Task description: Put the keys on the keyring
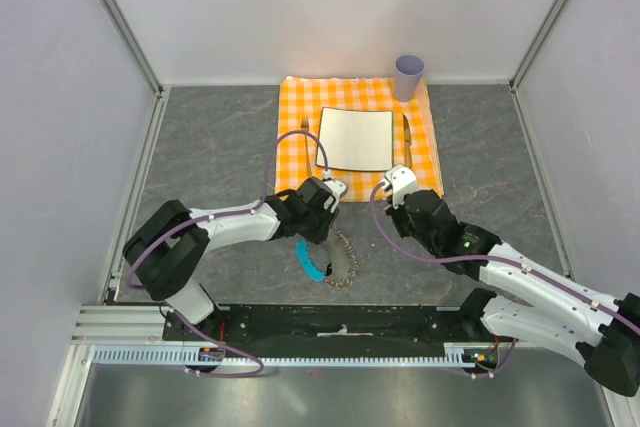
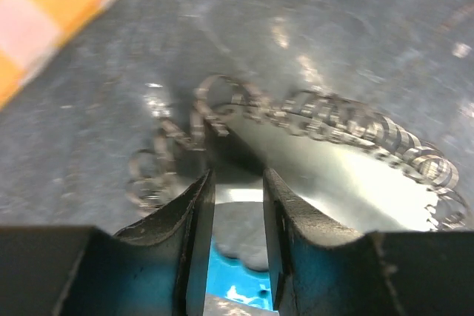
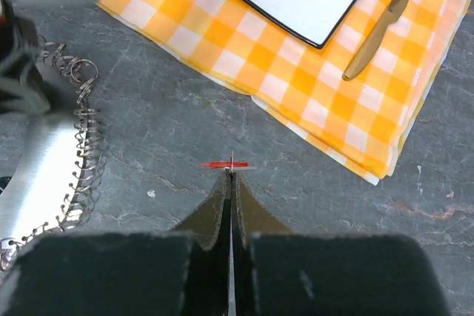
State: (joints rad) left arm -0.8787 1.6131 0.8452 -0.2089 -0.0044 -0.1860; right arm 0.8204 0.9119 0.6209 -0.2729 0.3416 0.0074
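Note:
The keyring (image 1: 345, 259) is a silvery coiled loop lying on the grey table between the arms, with its blue tab (image 1: 312, 267) at the near left. My left gripper (image 1: 316, 235) hangs just over it, open. In the left wrist view the blue tab (image 2: 233, 271) shows through the narrow gap between the fingers, and the keyring (image 2: 333, 120) curves past the fingertips. My right gripper (image 3: 231, 175) is shut on a tiny red key (image 3: 226, 164), which is seen edge-on at its tips and held above the bare table, to the right of the keyring (image 3: 85, 120).
An orange checked cloth (image 1: 300, 107) at the back carries a white plate (image 1: 355, 137), a fork (image 1: 304, 137) and a knife (image 1: 408, 137). A lilac cup (image 1: 408, 75) stands at its far right corner. White walls enclose the table on three sides.

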